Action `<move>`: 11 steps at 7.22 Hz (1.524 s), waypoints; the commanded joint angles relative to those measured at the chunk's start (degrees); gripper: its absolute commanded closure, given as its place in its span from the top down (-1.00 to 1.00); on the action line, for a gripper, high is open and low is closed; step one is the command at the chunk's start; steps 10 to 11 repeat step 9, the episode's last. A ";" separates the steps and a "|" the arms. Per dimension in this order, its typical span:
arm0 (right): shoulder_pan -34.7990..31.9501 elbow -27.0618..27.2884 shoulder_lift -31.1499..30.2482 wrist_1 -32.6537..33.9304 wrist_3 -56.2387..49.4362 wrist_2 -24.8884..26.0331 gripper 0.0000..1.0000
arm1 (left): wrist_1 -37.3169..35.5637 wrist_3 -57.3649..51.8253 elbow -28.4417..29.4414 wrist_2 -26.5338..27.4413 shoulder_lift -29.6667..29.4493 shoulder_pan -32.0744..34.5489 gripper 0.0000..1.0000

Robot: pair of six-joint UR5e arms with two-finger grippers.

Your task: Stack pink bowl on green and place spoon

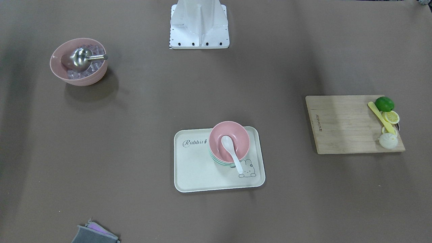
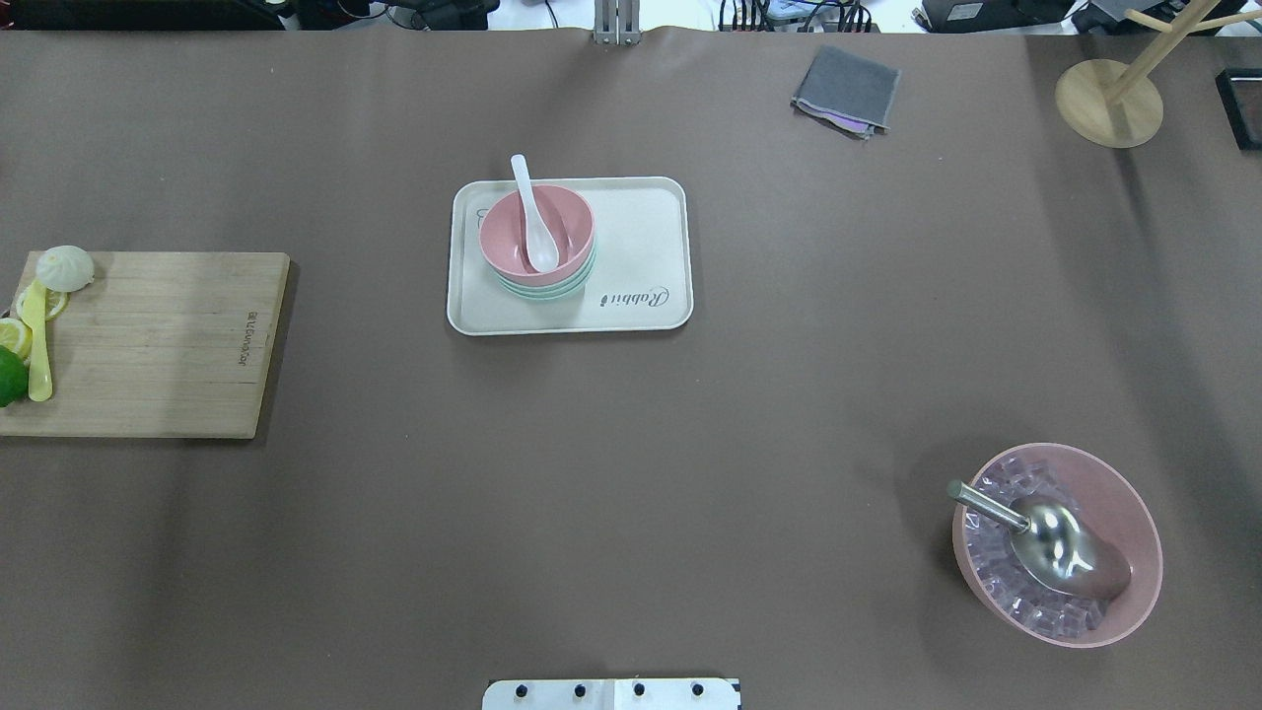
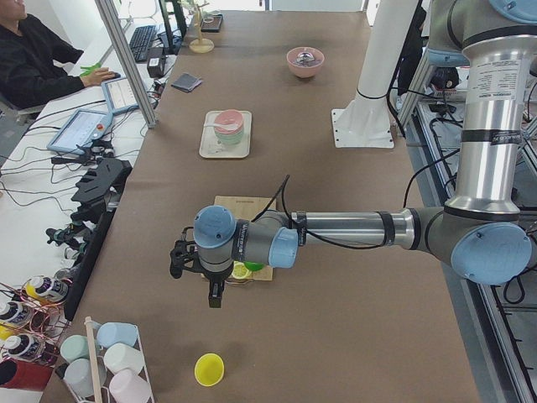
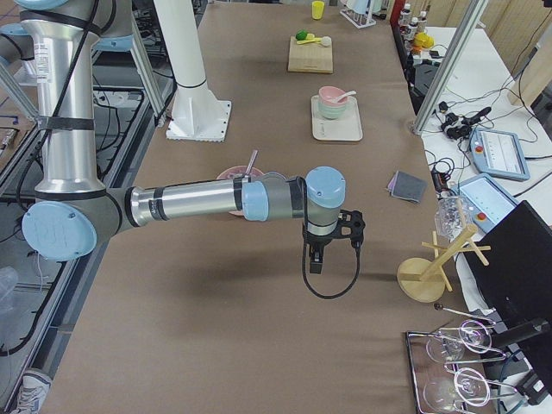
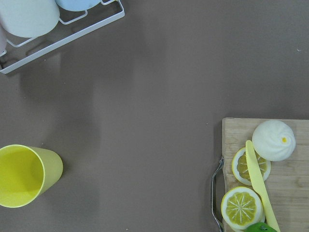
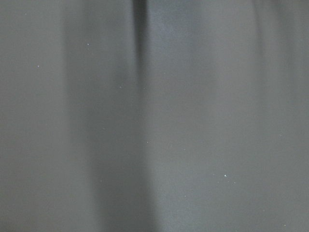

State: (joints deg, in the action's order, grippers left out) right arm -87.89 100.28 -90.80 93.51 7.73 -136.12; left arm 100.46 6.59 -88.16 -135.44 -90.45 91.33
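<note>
The pink bowl (image 1: 229,140) sits stacked in the green bowl (image 1: 216,160) on a cream tray (image 1: 195,168) at mid-table. A white spoon (image 1: 231,150) lies in the pink bowl with its handle over the rim. The stack also shows in the overhead view (image 2: 537,237). My left gripper (image 3: 179,258) shows only in the exterior left view, far from the tray, beyond the cutting board. My right gripper (image 4: 352,226) shows only in the exterior right view, over bare table near the wooden stand. I cannot tell whether either is open or shut.
A second pink bowl (image 2: 1060,542) holds ice cubes and a metal scoop. A wooden cutting board (image 2: 148,340) carries a lime, lemon slices, a yellow knife and a white bun. A grey cloth (image 2: 848,89), a wooden stand (image 2: 1109,99) and a yellow cup (image 5: 24,174) are around.
</note>
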 commanded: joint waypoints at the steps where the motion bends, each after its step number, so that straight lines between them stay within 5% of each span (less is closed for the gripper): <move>1: 0.00 -0.09 -0.08 0.00 0.00 0.24 1.00 | 0.00 0.00 0.00 0.00 -0.25 -0.01 0.96; 11: 0.00 -0.26 -0.34 0.00 0.00 0.95 1.00 | 0.00 0.00 0.00 0.09 -0.69 0.07 0.96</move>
